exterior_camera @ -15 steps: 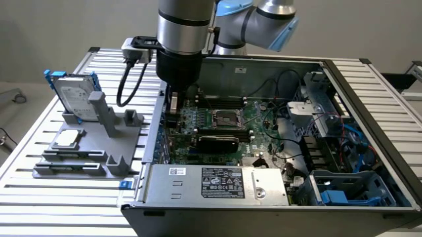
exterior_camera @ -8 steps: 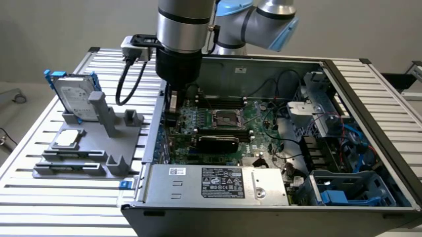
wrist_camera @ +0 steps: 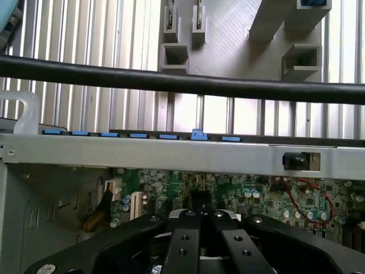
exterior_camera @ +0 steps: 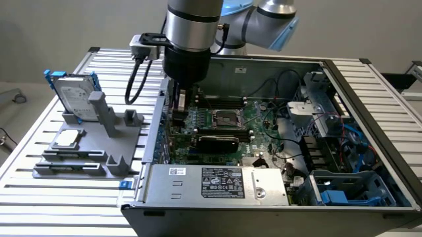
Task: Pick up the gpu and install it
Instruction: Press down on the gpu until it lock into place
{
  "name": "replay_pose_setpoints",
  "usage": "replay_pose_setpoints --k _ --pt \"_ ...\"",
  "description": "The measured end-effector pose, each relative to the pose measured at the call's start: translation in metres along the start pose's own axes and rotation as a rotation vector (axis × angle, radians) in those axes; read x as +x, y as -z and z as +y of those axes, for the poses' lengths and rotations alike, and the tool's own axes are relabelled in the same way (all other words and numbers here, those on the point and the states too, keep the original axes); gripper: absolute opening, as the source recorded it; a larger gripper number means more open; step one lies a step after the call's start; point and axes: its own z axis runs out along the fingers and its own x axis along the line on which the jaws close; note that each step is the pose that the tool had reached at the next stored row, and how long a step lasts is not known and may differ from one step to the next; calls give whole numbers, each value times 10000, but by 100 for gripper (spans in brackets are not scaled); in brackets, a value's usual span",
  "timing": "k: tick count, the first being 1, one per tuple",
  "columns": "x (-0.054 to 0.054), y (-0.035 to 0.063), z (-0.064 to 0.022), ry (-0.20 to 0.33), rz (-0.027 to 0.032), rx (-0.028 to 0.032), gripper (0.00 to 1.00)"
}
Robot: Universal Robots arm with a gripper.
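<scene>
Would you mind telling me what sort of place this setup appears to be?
Probably a robotics lab bench for computer assembly trials. An open PC case with its motherboard exposed sits on a slatted aluminium table, beside a grey fixture holding a hard drive, with a robot arm reaching into the case.

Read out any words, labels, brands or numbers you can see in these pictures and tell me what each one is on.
No text reads clearly.
Power supply label: white print and marks on black, too small to read.
White sticker on the same housing: blurred.
Hard drive in the grey holder: label too small.
Motherboard: markings illegible.
</scene>
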Motion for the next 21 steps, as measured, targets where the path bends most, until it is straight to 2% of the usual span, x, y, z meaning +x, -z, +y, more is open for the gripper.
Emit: replay_pose_setpoints --k 3,9,12,21 --pt "3 12 -81 -6 1 70 11" --pt "11 42 -275 -27 7 310 11" --pt "15 61 -397 -35 8 400 11" --pt "19 64 -415 -38 3 404 11"
